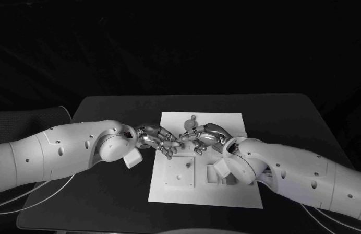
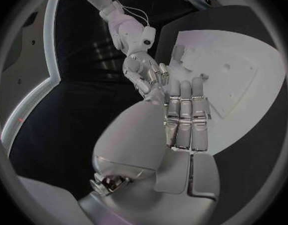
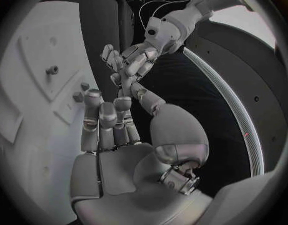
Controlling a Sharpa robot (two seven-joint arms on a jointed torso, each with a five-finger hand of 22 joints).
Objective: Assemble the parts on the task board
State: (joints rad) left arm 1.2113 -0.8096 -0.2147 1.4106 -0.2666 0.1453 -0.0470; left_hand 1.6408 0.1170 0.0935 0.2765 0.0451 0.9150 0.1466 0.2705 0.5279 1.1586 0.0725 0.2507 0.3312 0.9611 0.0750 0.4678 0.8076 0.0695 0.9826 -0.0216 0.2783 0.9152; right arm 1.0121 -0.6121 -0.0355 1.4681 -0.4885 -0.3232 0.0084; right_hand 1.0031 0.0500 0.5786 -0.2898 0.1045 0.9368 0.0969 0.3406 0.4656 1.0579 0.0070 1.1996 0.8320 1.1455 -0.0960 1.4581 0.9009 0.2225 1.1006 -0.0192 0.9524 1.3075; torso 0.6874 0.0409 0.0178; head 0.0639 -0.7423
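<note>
Left hand: the silver many-fingered left hand (image 1: pixel 156 139) is hovering over the far-middle of the white rectangular task board (image 1: pixel 226 120), fingers reaching toward the other hand; in the left wrist view (image 2: pixel 184 112) the fingers are lying straight and side by side, with nothing visibly held, though the fingertips are meeting the other hand and a small pinched piece cannot be ruled out.
Right hand: the silver many-fingered right hand (image 1: pixel 204 137) is sitting just beside the left hand over the same board; in the right wrist view (image 3: pixel 109 122) the fingers are slightly curled and side by side, and whether anything is gripped cannot be told.
Board: lying flat in the middle of the black table (image 1: pixel 105 108), its side edges partly covered by the left hand and the right arm.
Parts: a small grey knob-shaped part (image 1: pixel 190 123) is standing on the board just beyond the hands; small grey studs (image 3: pixel 52 70) are sitting on raised blocks of the board, too small to make out further.
Hidden: the spot where the fingertips are meeting is masked by the fingers themselves.
</note>
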